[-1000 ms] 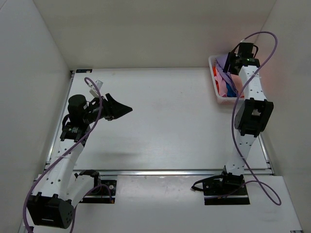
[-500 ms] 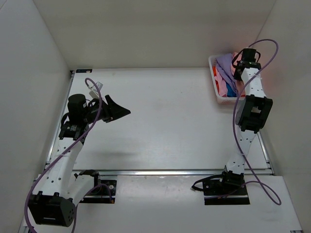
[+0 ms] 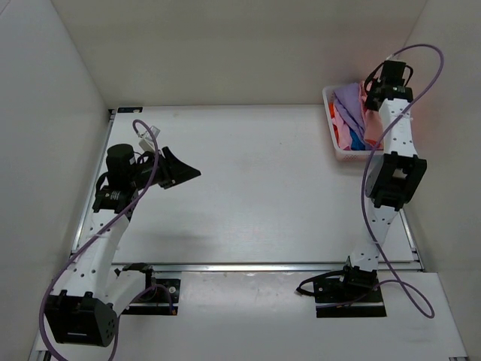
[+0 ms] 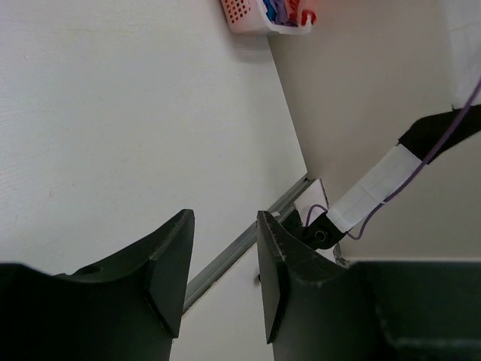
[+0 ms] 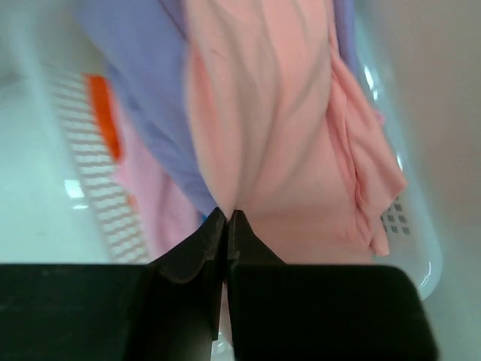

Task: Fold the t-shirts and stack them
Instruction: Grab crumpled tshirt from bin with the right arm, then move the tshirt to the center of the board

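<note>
Top external view: both arm bases sit at the near edge. From the near left, the left arm (image 3: 98, 233) leans over the tabletop (image 3: 255, 188). Its left pincer (image 3: 192, 171) points right and hangs above the bare surface, well apart from everything. In the left wrist view its jaws are parted with nothing between them.

On the right side the right arm (image 3: 391, 180) stretches away along the right wall, and its wrist stands over the white plastic basket (image 3: 353, 156) in the far right corner. The basket's long axis runs near to far, beside the wall.

All the t-shirts lie crumpled inside the basket. The lavender t-shirt (image 3: 347, 99) is at the far left of the heap, the pink t-shirt (image 3: 346, 135) and a bit of the blue t-shirt (image 3: 358, 141) nearer. Orange-red cloth (image 5: 105, 113) shows through the basket's lattice wall.

In the right wrist view the right pincer (image 5: 228, 218) has its tips pressed together on the salmon-pink t-shirt (image 5: 278, 128), at the edge where it meets the lavender one. The salmon-pink cloth's long folds run straight away from the tips. One loose flap hangs toward the basket rim. The lavender cloth crowds in just beside the grip.
</note>
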`<state>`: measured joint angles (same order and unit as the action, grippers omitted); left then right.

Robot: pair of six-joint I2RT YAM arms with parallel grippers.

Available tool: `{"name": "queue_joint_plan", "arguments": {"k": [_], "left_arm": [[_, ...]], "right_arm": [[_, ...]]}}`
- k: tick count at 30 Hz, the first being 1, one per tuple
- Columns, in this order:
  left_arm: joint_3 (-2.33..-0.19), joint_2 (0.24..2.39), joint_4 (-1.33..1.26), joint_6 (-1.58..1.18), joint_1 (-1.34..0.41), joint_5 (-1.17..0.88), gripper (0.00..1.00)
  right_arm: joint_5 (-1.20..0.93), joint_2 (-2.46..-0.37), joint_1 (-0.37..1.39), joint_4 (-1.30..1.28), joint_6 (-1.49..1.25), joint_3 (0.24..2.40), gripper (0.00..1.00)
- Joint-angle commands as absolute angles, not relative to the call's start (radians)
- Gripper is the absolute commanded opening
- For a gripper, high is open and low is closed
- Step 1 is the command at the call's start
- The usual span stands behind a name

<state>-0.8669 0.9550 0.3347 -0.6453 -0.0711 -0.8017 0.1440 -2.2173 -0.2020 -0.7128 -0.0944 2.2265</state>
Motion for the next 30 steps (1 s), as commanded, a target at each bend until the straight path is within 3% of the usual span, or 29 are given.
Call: {"name": "queue_joint_plan", "arguments": {"k": [1,4,11,16,19,20,21,24,26,30], "left_arm": [[-0.899,0.982,0.307,-0.644,-0.077,-0.831,0.49],[-0.91,0.999,0.275,-0.649,-0.107,-0.81,0.49],[-0.891,1.0,0.21,-0.706,-0.117,-0.778,0.44],[-0.914,0.992,0.19,-0.781,-0.064,-0.747,0.38],[-0.943,1.002,0.227,-0.789,-0.064,-0.727,0.36],[-0.954,0.996,0.251,-0.773,-0.064,-0.709,0.36],[-0.954,0.988,0.294,-0.772,-0.063,-0.677,0.37],[-0.943,0.948,0.357,-0.74,-0.045,-0.618,0.44],[-0.936,0.943,0.402,-0.72,-0.052,-0.592,0.45],[-0.954,1.006,0.494,-0.669,-0.119,-0.557,0.42]], "right_arm": [[0.013,-1.985,-0.169,-0.64,-0.124,2.341,0.0],[-0.185,-1.847,-0.152,-0.56,-0.15,2.347,0.0],[-0.256,-1.64,0.073,-0.583,-0.146,2.214,0.0],[-0.278,-1.644,0.3,-0.612,-0.158,2.083,0.0],[-0.276,-1.75,0.414,-0.691,-0.196,2.08,0.0],[-0.272,-1.772,0.428,-0.743,-0.224,2.097,0.03],[-0.275,-1.82,0.422,-0.773,-0.23,2.126,0.24],[-0.247,-1.925,0.398,-0.935,-0.233,2.225,0.63],[-0.23,-1.95,0.377,-0.997,-0.216,2.233,0.7],[-0.221,-1.911,0.321,-0.976,-0.227,2.125,0.69]]}}
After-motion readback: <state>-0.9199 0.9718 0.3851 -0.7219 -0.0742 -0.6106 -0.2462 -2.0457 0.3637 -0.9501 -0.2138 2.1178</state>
